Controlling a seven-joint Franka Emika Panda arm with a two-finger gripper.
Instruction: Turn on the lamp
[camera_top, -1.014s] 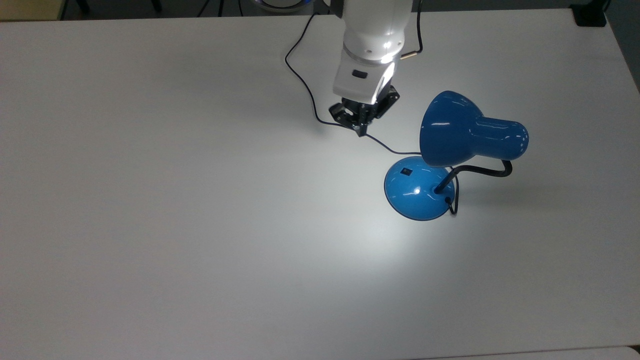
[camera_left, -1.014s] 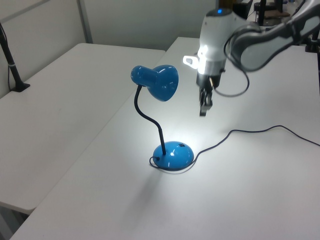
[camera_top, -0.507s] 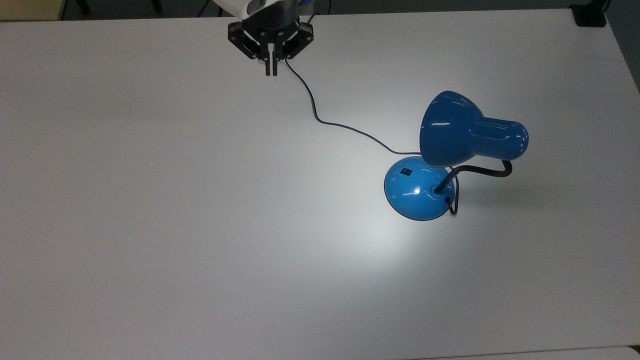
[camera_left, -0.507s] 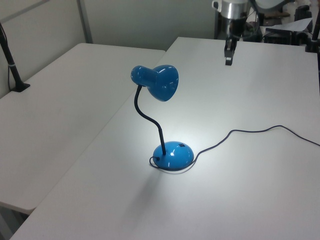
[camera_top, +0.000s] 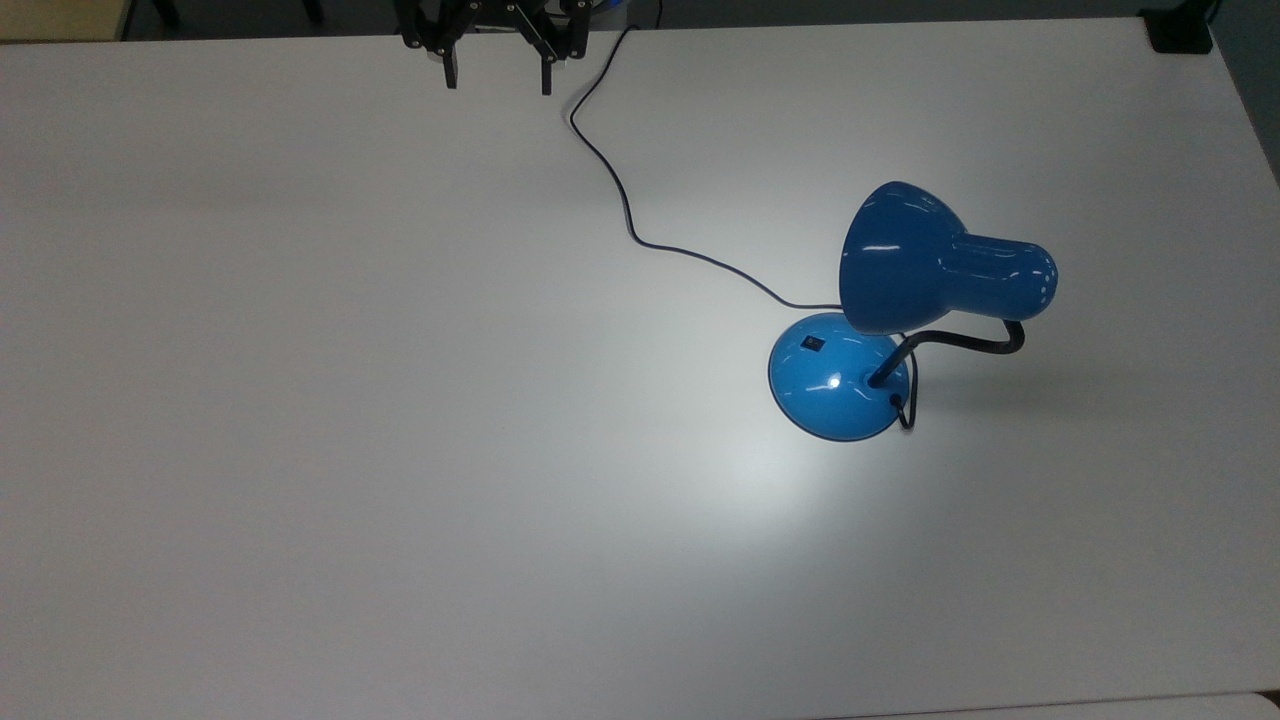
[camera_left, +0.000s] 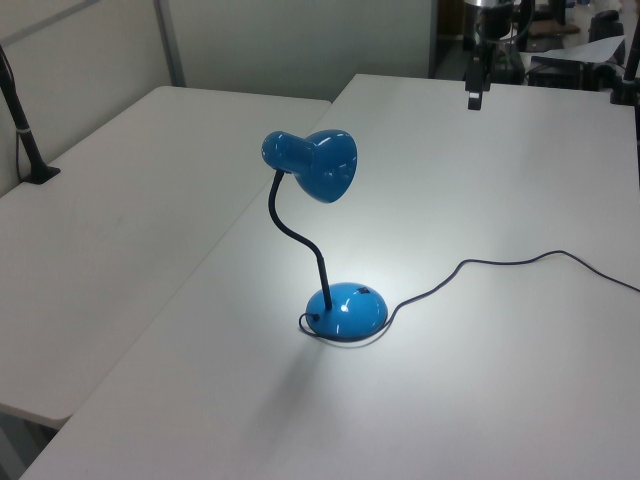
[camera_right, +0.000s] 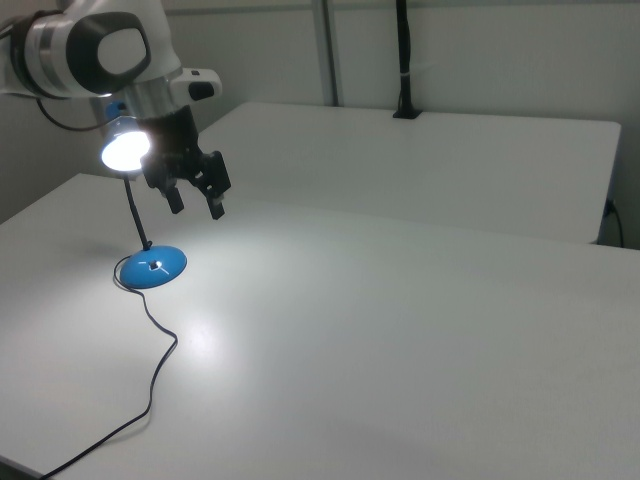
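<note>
The blue lamp stands on the white table with its shade (camera_top: 900, 255) bent over its round base (camera_top: 838, 385). A small black switch (camera_top: 815, 344) sits on the base. The lamp is lit: its bulb glows (camera_right: 124, 150) and a bright pool of light lies on the table beside the base (camera_left: 346, 310). Its dark cord (camera_top: 625, 205) snakes toward the table's far edge. My gripper (camera_top: 498, 78) is open and holds nothing, far from the lamp at the top view's upper edge. In the right view the gripper (camera_right: 196, 205) hangs in the air in front of the lamp.
A second white table (camera_left: 120, 180) adjoins on the left view's left, with a black post (camera_left: 22, 120) clamped to it. A black clamp (camera_top: 1180, 30) sits at the top view's upper right corner. The cord (camera_left: 500, 262) lies loose across the table.
My gripper has pulled away from the lamp toward the top view's upper left and has gone from shut to open. The lamp has stayed lit and has not moved.
</note>
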